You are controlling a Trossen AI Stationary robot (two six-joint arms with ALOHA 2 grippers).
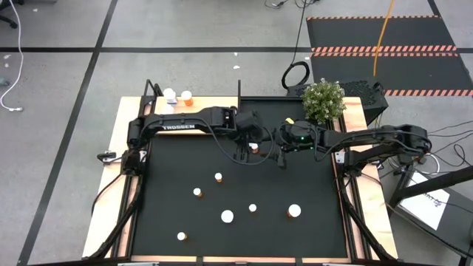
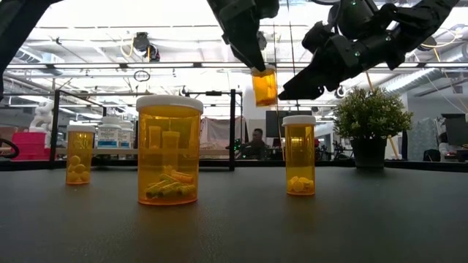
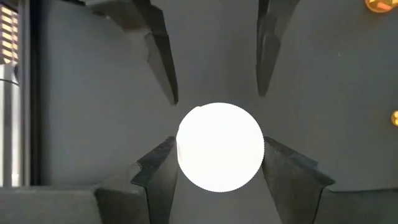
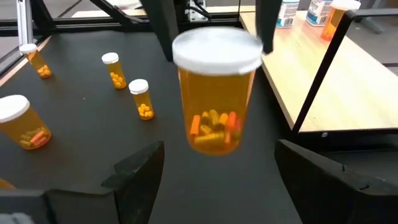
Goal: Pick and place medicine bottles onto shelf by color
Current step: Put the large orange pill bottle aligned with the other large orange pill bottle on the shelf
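Observation:
An orange medicine bottle [image 4: 214, 112] with a white cap hangs above the middle of the black mat [image 1: 310, 236], and my left gripper [image 1: 253, 146] is shut on it from above. My right gripper [image 1: 281, 157] is open close on the bottle's right side. Its fingers [image 4: 140, 165] stand either side of the bottle without touching it. Several more orange bottles [image 1: 227, 216] stand on their bases on the mat nearer the front. The shelf [image 1: 207, 103] lies at the far left, and two white bottles [image 1: 170, 94] and an orange one [image 1: 187, 97] stand on it. My left gripper pinches the bottle's white cap [image 3: 186, 155] between its two fingers, one on each side of the rim. The fingers [image 4: 163, 28] come down on it from above. The bottle hangs below them, cap up, lifted clear of the mat.
A potted plant [image 1: 323, 100] stands at the mat's far right corner. Thin black shelf posts [image 4: 323, 74] rise along the board's edge. In the low view a wide bottle [image 2: 169, 150] and two narrow ones [image 2: 299, 155] [image 2: 80, 153] stand on the mat.

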